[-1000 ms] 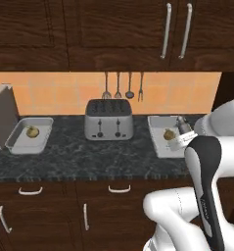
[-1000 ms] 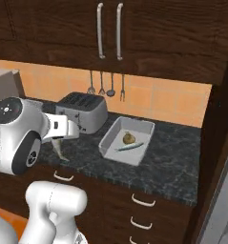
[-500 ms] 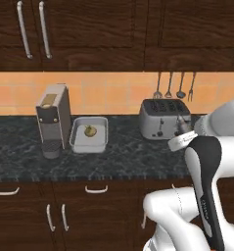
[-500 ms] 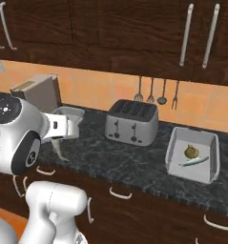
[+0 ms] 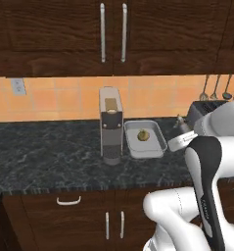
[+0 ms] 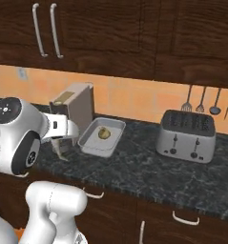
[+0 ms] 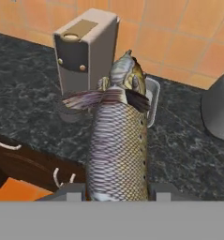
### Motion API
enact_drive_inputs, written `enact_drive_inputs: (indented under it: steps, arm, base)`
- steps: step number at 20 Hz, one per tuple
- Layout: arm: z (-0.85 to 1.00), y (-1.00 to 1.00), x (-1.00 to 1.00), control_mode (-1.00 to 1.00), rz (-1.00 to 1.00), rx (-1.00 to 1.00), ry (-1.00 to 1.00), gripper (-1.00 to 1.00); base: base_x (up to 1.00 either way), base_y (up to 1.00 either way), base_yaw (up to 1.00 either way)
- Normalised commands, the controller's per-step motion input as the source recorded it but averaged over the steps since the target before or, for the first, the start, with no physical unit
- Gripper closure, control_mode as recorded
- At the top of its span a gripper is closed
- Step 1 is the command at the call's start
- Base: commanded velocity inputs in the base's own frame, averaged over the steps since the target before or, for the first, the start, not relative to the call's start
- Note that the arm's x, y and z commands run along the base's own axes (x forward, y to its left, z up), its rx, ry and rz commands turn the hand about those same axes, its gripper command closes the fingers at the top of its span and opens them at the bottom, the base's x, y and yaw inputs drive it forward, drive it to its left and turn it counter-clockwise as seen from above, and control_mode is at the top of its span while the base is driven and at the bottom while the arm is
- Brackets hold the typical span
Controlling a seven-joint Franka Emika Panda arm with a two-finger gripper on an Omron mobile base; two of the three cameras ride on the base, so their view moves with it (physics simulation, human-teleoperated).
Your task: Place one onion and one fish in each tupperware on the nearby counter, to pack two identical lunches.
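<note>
**Item record: fish held in the jaws over the counter edge**

- Fish (image 7: 118,145): silver-brown, scaled, long-bodied. Clamped around the middle of its body between the jaws, whose two dark fingertips (image 7: 69,191) flank it at the bottom of the hand view. Long axis runs straight out from the jaws, head farthest from them, dark fins spread to either side just behind the head. The head points toward the tupperware and the orange tiled wall beyond.
- Jaws: closed on the fish; seen from the base views they sit at the end of the white arm, just short of the counter's front edge.
- Tupperware (image 5: 145,138): grey rectangular tray on the counter (image 5: 45,157), ahead of the jaws, mostly hidden behind the fish in the hand view, where one rim shows beside the fish's head.
- Onion (image 5: 143,135): small, yellow-brown, lying inside the tupperware, apart from the fish.
- Coffee machine (image 5: 111,125): tall grey upright unit, just beside the tupperware, ahead of the jaws and to the left in the hand view.
- Toaster (image 6: 186,136): silver, four slots, well off to the right of the jaws on the same counter.
- Utensils (image 6: 201,101): hanging on the wall above the toaster.
</note>
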Motion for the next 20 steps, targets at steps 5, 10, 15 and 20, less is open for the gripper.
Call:
enact_drive_inputs:
  steps: [5,10,15,20]
  arm:
    - [0.0,0.0,0.0,1.0,0.0,0.0,0.0,1.0]
    - [-0.1,0.0,0.06,-1.0,-0.07,-0.03,0.0,1.0]
    - [-0.45,0.0,0.47,-1.0,-0.18,-0.05,0.0,1.0]
    - [-0.45,-0.01,0.68,-1.0,0.09,0.01,0.12,1.0]
  base:
    - [0.19,0.49,-0.49]
    - [0.08,0.04,-0.41]
    - [0.0,0.0,0.0]
    - [0.0,0.0,0.0]
